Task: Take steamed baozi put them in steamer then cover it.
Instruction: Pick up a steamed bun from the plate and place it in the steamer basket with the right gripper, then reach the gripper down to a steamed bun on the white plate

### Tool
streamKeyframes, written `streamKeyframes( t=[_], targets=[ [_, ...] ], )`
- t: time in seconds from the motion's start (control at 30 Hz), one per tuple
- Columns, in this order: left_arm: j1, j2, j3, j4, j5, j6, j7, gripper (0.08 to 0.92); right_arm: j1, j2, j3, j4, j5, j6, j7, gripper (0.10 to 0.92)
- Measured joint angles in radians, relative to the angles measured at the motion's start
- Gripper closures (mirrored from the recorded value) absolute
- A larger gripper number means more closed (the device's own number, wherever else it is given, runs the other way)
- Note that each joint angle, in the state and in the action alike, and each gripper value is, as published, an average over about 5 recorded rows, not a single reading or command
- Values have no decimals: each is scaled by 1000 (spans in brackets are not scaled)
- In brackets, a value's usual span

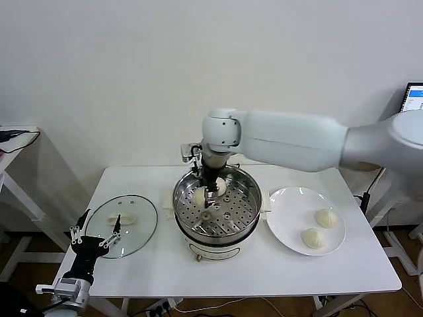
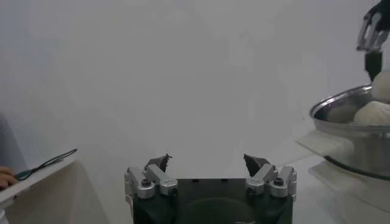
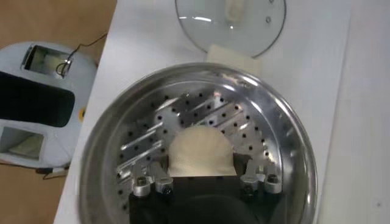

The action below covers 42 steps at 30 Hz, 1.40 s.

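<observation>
- Waiting high off the worktop's [image 1: 264, 277] near-left corner, the left tool [image 1: 97, 238] has its fingers spread and empty; the glass cover [image 1: 122, 226] lies just ahead of it.
- Gripping a pale, pleated baozi [image 3: 201, 149], the right tool [image 1: 210, 191] sits inside the steamer [image 1: 248, 198], another bun [image 1: 199, 196] beside it. I'd set it flat on the perforated tray before releasing.
- Two more baozi [image 1: 326, 217] rest on the plate [image 1: 284, 211], well right of that tool.
</observation>
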Motion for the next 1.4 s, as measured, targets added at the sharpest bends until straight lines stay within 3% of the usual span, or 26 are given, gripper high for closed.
streamKeyframes(
  t=[0.4, 0.7, 0.87, 1.1, 1.4],
  targets=[
    [-1, -1, -3, 6, 0, 0, 0, 177, -91, 65, 33, -102, -54, 7, -2, 317],
    [1, -2, -4, 8, 0, -1, 1, 177, -115, 71, 47, -119, -67, 8, -2, 217],
    [4, -5, -4, 7, 0, -1, 1, 177, -105, 48, 59, -106, -61, 10, -9, 203],
    [8, -10, 7, -2, 5, -1, -3, 177, -35, -63, 56, -29, -33, 29, -40, 203],
    [14, -13, 20, -10, 20, 0, -9, 177, 55, -330, 47, 123, -46, 85, -112, 203]
  ],
)
